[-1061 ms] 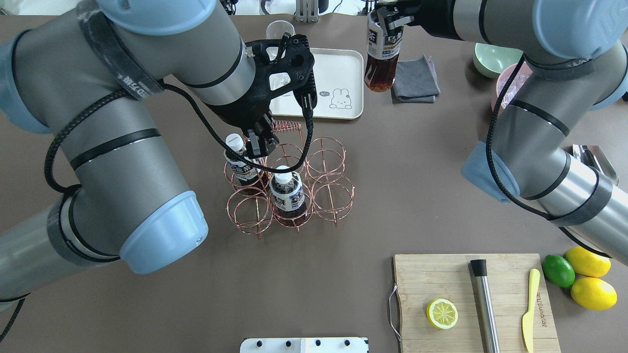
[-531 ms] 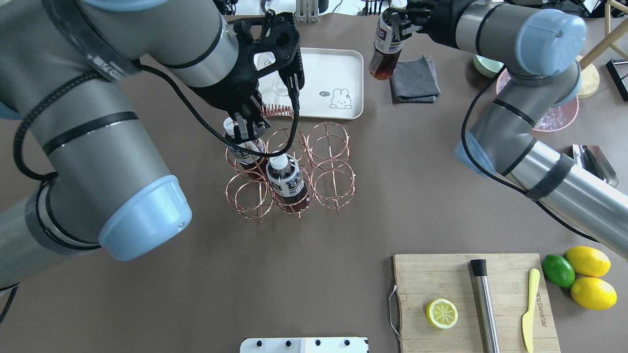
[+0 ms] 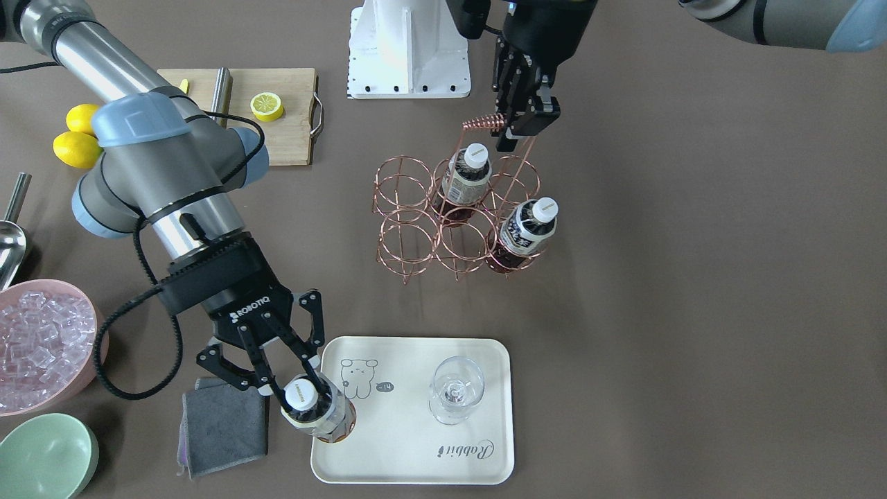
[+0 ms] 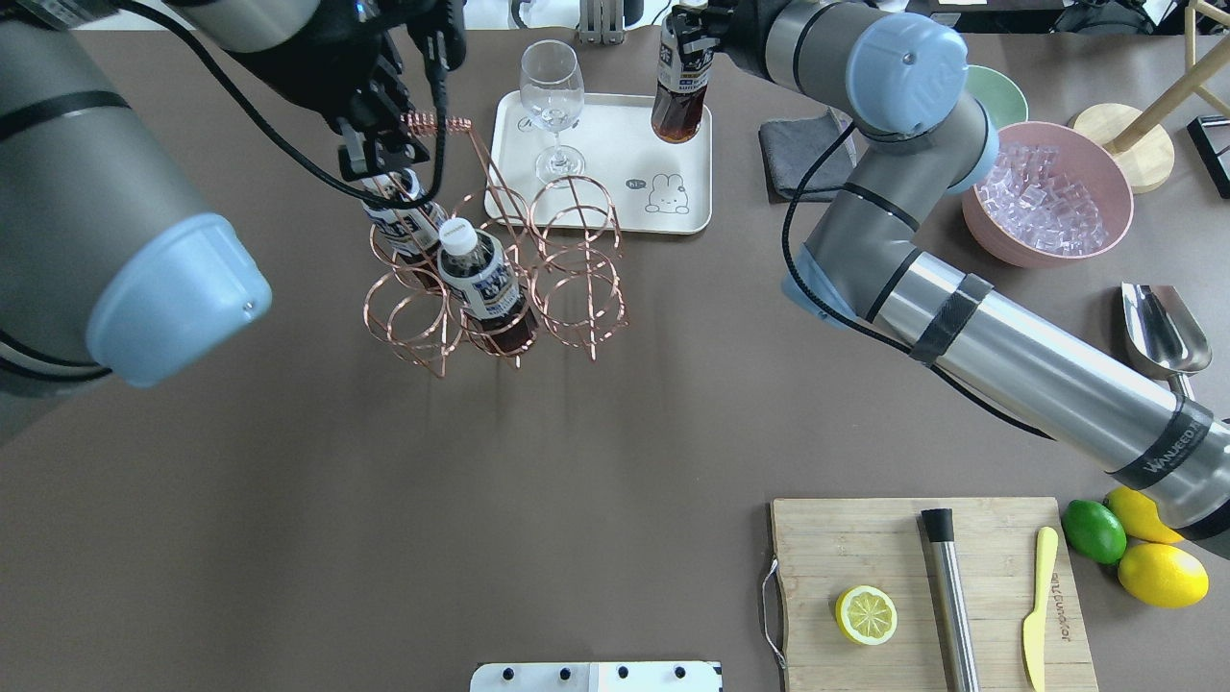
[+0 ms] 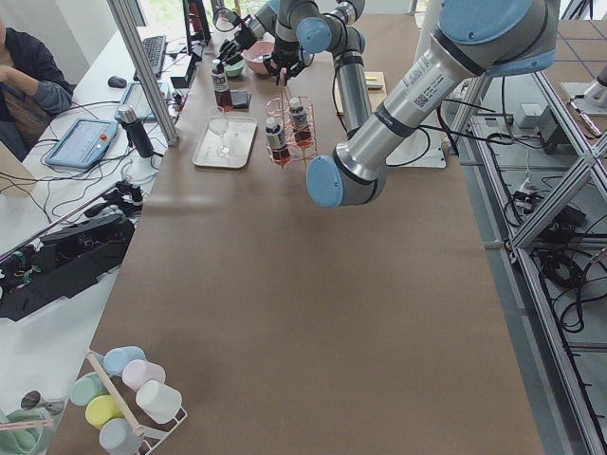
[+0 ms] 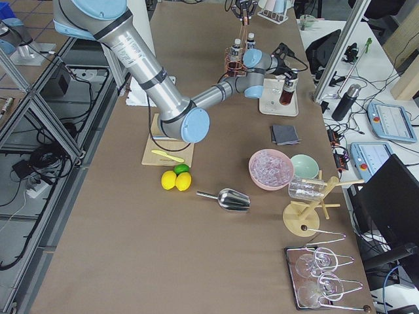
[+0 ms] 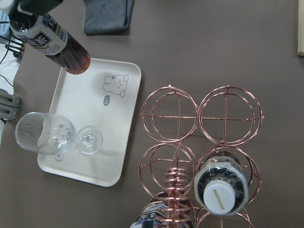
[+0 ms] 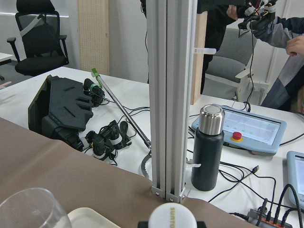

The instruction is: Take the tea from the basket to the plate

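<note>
Right tool clamps the small clear plastic bottle of dark tea by its neck, over the cream rectangular tray's corner. Left tool looks closed on the rose-gold wire basket's coiled handle, lifting and carrying it.

Tea: clear glossy plastic bottle, smooth white plastic cap, printed whitish label. Basket: polished copper-toned metal wire, reflective. Plate: cream, smooth, low sheen. Wine glass: clear, glossy glass. Cloth: grey, soft fabric. Table cover: brown, matt. Cutting board: pale wood, grain visible.
</note>
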Action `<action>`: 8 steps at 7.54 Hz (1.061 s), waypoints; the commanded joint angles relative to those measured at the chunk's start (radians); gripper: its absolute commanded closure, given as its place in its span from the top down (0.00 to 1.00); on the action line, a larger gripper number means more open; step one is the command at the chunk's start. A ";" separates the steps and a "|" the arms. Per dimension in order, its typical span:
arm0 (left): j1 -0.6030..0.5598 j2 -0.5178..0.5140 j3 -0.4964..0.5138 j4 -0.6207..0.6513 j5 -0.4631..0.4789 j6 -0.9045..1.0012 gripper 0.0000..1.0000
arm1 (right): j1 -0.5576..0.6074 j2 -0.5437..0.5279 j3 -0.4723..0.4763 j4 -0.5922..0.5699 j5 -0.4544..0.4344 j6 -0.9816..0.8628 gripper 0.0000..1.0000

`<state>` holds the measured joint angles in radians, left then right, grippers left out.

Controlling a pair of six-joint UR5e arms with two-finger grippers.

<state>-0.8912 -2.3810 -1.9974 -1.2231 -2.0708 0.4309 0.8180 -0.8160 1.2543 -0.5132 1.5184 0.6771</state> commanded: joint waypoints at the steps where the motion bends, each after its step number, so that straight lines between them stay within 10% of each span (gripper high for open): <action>1: -0.187 0.107 0.008 0.000 -0.113 0.211 0.00 | -0.057 0.011 -0.030 -0.004 -0.037 0.003 0.00; 8: -0.524 0.316 0.190 0.004 -0.239 0.714 0.00 | -0.085 -0.003 -0.029 -0.004 -0.063 0.001 0.00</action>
<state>-1.3579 -2.1132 -1.8529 -1.2189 -2.2956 1.0460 0.7373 -0.8158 1.2242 -0.5191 1.4632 0.6749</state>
